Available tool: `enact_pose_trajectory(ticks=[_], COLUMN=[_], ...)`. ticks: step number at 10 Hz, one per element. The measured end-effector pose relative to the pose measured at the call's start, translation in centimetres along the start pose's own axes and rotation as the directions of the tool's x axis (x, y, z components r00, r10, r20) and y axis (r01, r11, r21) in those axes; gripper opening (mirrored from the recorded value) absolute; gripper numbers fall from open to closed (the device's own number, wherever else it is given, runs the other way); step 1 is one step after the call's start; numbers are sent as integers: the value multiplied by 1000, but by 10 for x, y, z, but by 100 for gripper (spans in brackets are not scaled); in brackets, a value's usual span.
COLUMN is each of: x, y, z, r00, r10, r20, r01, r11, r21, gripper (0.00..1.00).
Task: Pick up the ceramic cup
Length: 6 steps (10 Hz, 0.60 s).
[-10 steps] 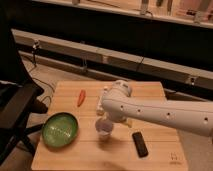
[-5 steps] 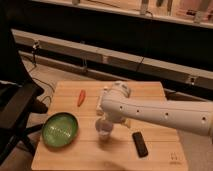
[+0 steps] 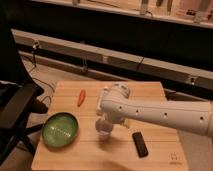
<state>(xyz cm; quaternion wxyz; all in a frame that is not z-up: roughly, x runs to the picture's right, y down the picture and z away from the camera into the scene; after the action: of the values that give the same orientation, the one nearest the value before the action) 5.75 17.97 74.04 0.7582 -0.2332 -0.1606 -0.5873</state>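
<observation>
At the left of the pale wooden counter point(image 3: 150, 90) lies a round green plate point(image 3: 60, 131), flat and well clear of the work. A small orange-red, carrot-shaped piece point(image 3: 80, 98) sits beyond it toward the far edge. Neither looks likely to hinder a grasp. Right of the plate, near the counter's middle, the small white ceramic cup point(image 3: 104, 133) stands upright on the wood, apart from everything else, which leaves room on both sides for fingers. The tool point(image 3: 104, 126) hangs directly over it, spread open, its tips seemingly still above the cup's rim. They do not seem to touch it, though the wrist hides most of the gap. The cup appears to rest on the counter, not lifted. The thick white arm point(image 3: 165, 116) comes in from the right edge, low and nearly level, then bends downward at a bulbous wrist joint point(image 3: 116, 102). A flat black oblong object point(image 3: 140, 144) lies near the front edge, clear of the cup.
</observation>
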Motion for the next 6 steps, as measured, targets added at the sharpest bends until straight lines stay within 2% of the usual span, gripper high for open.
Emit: enact_pose_trajectory(ticks=[6], x=[1], y=[-3], z=[7], r00=[1000], r10=[-4], r20=[10], r01=[4], r11=[1000], r21=[2], gripper=[80])
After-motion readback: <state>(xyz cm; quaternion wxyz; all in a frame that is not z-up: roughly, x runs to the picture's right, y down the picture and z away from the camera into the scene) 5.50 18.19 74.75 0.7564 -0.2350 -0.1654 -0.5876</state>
